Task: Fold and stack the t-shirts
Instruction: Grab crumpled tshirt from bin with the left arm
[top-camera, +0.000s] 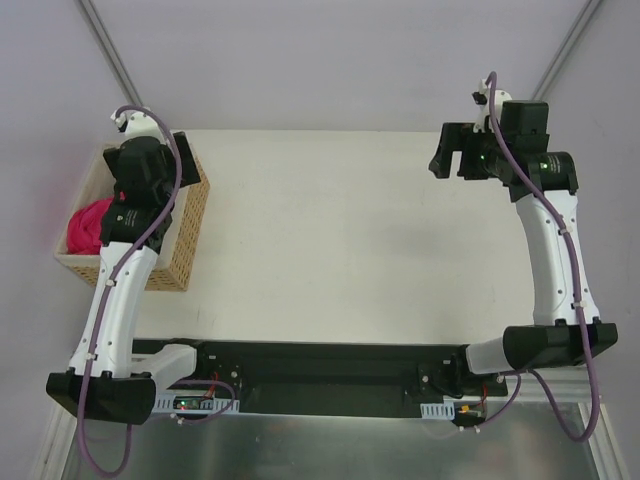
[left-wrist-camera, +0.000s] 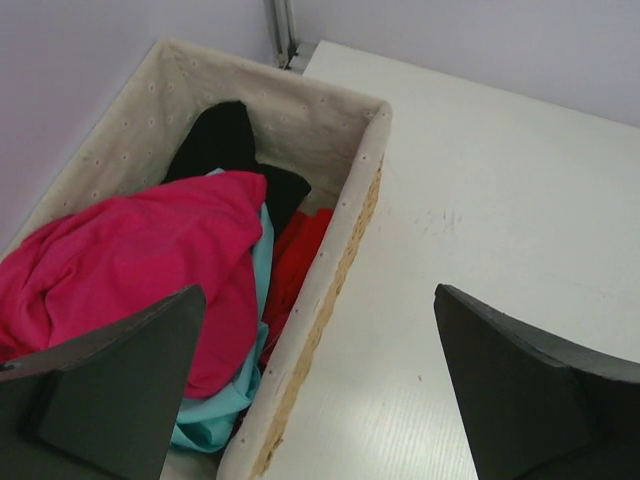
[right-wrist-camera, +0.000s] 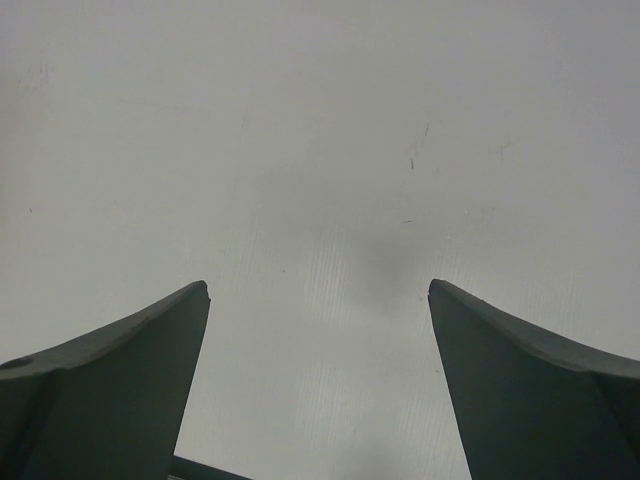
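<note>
Clearly the left hand (left-wrist-camera: 320, 300) is open wide and holds nothing. It hangs over the basket (left-wrist-camera: 362, 170) at the left edge of the worktop (top-camera: 330, 240), straddling the basket's right rim, likely poised to reach down for a shirt. Below it the crimson shirt (left-wrist-camera: 130, 250) lies bunched on top of the pile, so it looks the easiest to take first. A teal shirt (left-wrist-camera: 215, 415) peeks out under it, and a black shirt (left-wrist-camera: 225, 135) is crumpled at the far end. A strip of orange-red cloth (left-wrist-camera: 305, 245) sits against the rim. All are loose and unfolded. The right hand (right-wrist-camera: 318, 295), also open and empty, hovers over the far-right corner, probably keeping out of the middle, where folding would be done.
</note>
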